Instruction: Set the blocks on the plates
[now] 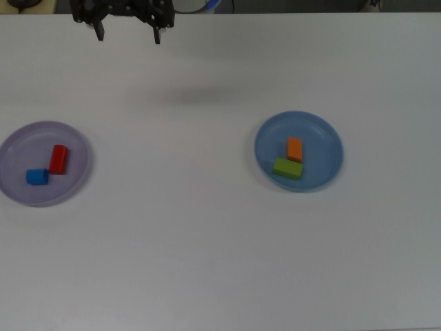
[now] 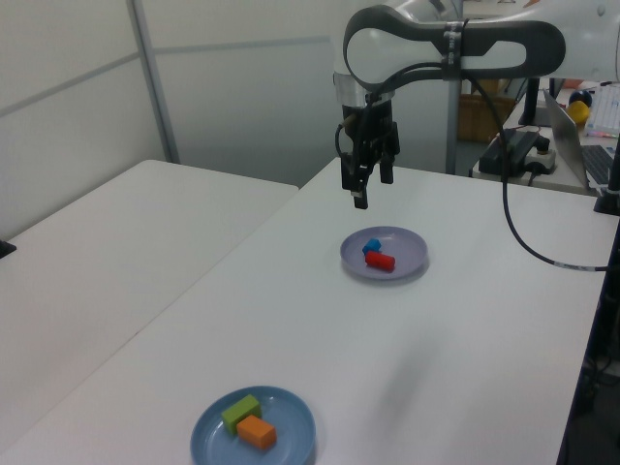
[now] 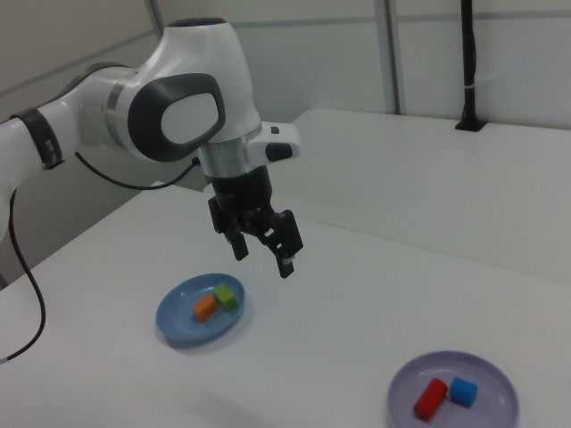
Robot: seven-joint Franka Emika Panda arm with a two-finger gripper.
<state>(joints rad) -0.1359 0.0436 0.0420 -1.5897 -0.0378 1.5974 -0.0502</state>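
White rounded arm shells with dark grey joint bands, black cable, black two-finger gripper noted.

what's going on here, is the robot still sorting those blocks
All four blocks already sit on plates: the red cylinder and blue cube on the lilac plate, the orange block and green block on the blue plate. The gripper hangs open and empty above the table.

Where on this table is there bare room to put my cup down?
The white table is bare between the lilac plate and the blue plate, and all along the top view's bottom edge. Only the plates are crowded: red block and blue block on one, orange block and green block on the other.
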